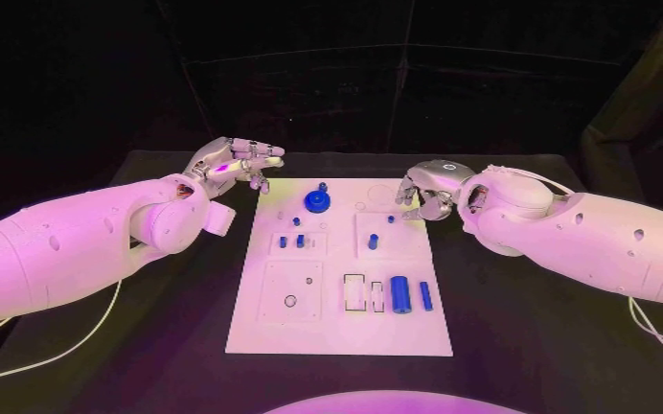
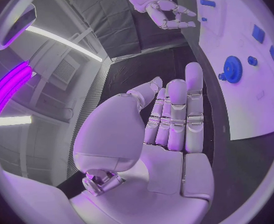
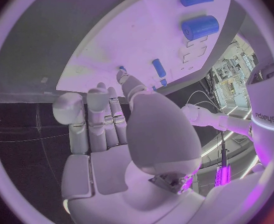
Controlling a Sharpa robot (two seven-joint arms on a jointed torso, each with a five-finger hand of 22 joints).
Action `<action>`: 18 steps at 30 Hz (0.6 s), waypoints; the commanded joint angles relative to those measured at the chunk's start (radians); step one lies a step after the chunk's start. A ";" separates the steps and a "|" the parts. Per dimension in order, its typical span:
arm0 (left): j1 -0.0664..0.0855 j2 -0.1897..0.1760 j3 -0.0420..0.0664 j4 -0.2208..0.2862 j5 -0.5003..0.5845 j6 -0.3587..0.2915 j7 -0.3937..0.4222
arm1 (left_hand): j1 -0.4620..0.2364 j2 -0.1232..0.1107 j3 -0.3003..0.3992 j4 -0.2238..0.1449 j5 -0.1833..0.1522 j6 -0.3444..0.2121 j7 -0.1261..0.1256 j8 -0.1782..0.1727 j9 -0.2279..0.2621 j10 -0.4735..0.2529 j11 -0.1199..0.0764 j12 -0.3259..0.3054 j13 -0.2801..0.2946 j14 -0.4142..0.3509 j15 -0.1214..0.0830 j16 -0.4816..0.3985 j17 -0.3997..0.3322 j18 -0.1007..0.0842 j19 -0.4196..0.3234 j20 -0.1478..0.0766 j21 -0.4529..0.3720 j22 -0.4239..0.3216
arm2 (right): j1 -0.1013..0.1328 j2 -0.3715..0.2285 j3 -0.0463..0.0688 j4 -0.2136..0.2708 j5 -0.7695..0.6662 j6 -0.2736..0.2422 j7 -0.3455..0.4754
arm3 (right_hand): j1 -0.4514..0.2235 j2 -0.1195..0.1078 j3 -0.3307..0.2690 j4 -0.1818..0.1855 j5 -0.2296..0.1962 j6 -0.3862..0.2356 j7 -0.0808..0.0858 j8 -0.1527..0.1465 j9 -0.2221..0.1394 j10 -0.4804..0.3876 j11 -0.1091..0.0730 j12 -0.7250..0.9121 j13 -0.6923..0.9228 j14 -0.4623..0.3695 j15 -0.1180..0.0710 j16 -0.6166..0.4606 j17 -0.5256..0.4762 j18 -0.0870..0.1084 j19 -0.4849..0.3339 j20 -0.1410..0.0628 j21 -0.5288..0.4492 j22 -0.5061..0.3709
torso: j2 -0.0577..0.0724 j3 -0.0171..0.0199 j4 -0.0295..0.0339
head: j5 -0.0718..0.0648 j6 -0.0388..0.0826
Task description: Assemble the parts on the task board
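The white task board (image 1: 338,323) lies in the middle of the table. A blue gear (image 1: 319,201) sits near its far edge, also seen in the left wrist view (image 2: 232,68). Small blue pegs (image 1: 290,240) stand left of centre, and another peg (image 1: 373,239) stands right of them. A large blue cylinder (image 1: 400,294) and a thinner one (image 1: 425,296) lie at the near right. My left hand (image 1: 235,162) hovers off the board's far left corner with straight fingers (image 2: 174,114), holding nothing. My right hand (image 1: 428,191) hangs over the far right corner, empty, a fingertip (image 3: 126,77) close to a small peg (image 3: 121,68).
The black table (image 1: 525,337) runs wide on both sides of the board. A dark curtain closes off the back. Rectangular recesses (image 1: 362,291) and a square plate with a hole (image 1: 291,289) mark the board's near half.
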 commanded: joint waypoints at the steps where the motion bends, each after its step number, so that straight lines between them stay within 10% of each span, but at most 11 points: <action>1: 0.002 -0.003 0.001 0.011 0.124 0.026 0.044 | -0.006 0.004 -0.002 -0.003 -0.001 0.007 -0.003 0.007 -0.001 0.004 -0.002 0.006 0.001 -0.011 -0.002 -0.005 -0.005 0.020 -0.006 0.001 -0.005 -0.002 | 0.000 0.008 0.001 0.002 -0.073 0.027 -0.029 | 0.002 -0.008 0.012 -0.003 -0.005 -0.008 0.002 -0.006 -0.001 -0.003 0.008 -0.007 -0.009 0.001 0.007 0.006 -0.002 -0.007 -0.002 0.005 -0.002 0.000 | 0.002 0.0008 0.0015 | -0.001 -0.003; 18: 0.002 -0.005 0.001 0.027 0.133 0.026 0.006 | 0.008 0.004 0.005 -0.021 -0.001 0.004 0.002 0.008 -0.005 -0.004 0.001 0.014 0.002 -0.030 -0.001 -0.020 -0.034 0.019 -0.012 0.000 -0.012 -0.005 | -0.016 0.048 0.001 -0.013 -0.072 0.079 -0.007 | 0.005 -0.009 0.117 -0.032 -0.048 -0.007 0.005 -0.008 0.000 0.009 0.010 -0.015 -0.060 0.001 0.010 0.030 0.002 -0.008 0.002 0.008 0.007 0.012 | 0.002 0.0009 0.0020 | 0.012 -0.009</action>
